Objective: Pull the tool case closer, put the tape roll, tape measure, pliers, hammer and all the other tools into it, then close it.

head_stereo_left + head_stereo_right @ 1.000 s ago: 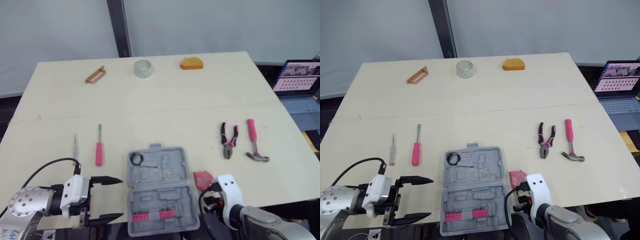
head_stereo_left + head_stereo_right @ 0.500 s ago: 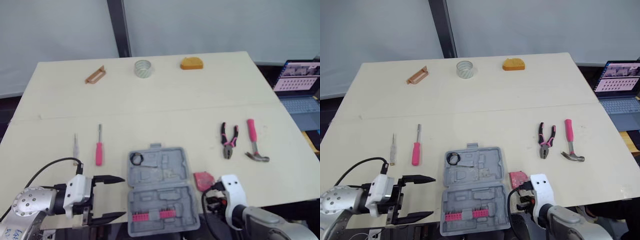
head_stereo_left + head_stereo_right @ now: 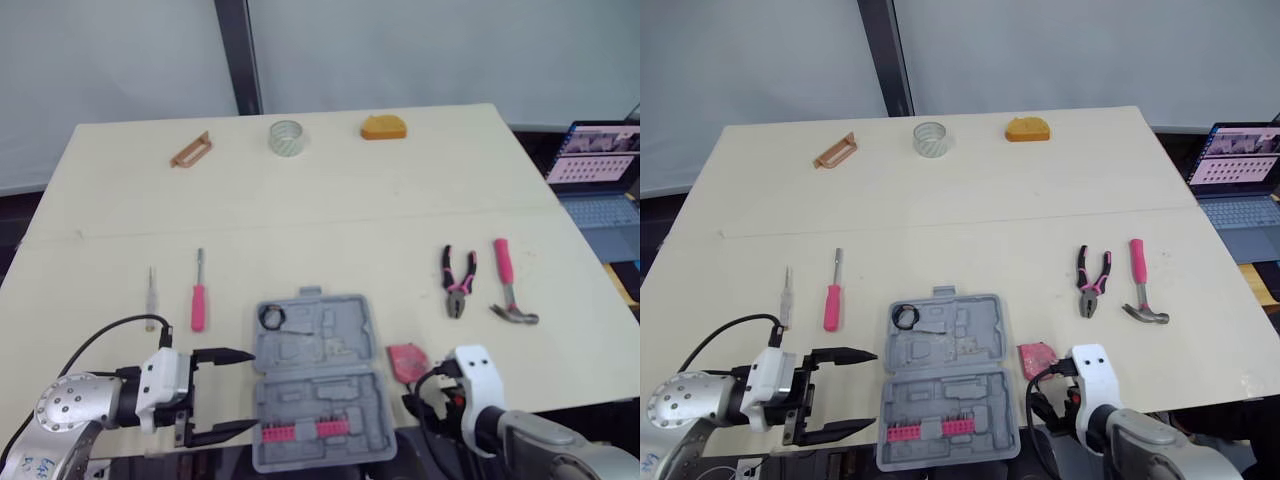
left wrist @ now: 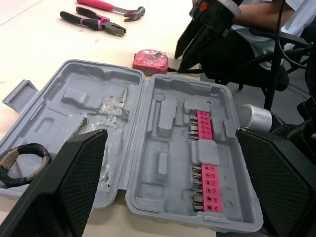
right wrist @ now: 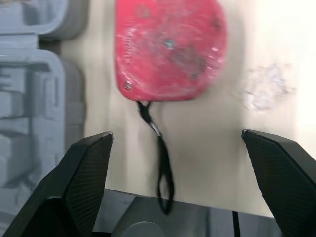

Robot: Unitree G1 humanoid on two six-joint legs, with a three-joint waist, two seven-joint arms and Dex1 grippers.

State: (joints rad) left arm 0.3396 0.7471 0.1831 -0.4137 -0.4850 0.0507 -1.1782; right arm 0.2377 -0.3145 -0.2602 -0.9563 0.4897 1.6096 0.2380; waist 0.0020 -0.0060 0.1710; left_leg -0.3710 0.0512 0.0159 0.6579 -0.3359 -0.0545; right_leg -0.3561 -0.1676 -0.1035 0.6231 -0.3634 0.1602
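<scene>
Tool case (image 3: 318, 378) lies open and flat at the near edge of the counter (image 3: 330, 220), grey, both halves facing up. The near half carries rows of pink bits (image 3: 310, 430). A black ring (image 4: 22, 158) sits in the far left corner of the far half.

Left pincer (image 3: 255, 389) is spread wide and holds nothing. It sits at the case's left edge, one fingertip by the hinge line and the other by the near left corner. Contact with the case cannot be told.

Right pincer (image 5: 176, 133) is also spread wide and empty, low over the counter's near edge just right of the case. The red tape measure (image 3: 407, 360) lies just beside the case's right edge, ahead of these fingertips and not between them. Its black cord (image 5: 160, 158) trails back into the gap.

- Pliers (image 3: 458, 282) and hammer (image 3: 510, 285), both pink-handled, lie side by side farther right of the case, apart from each other.
- A pink-handled screwdriver (image 3: 198, 295) and a thin pale probe (image 3: 152, 290) lie left of the case, beyond the left pincer.
- Well beyond the case, along the counter's far edge, sit the tape roll (image 3: 286, 137), an orange lump (image 3: 384, 127) to its right and a brown handle-shaped piece (image 3: 190, 150) to its left.
- A laptop (image 3: 600, 180) stands off the counter, far right of the case.
</scene>
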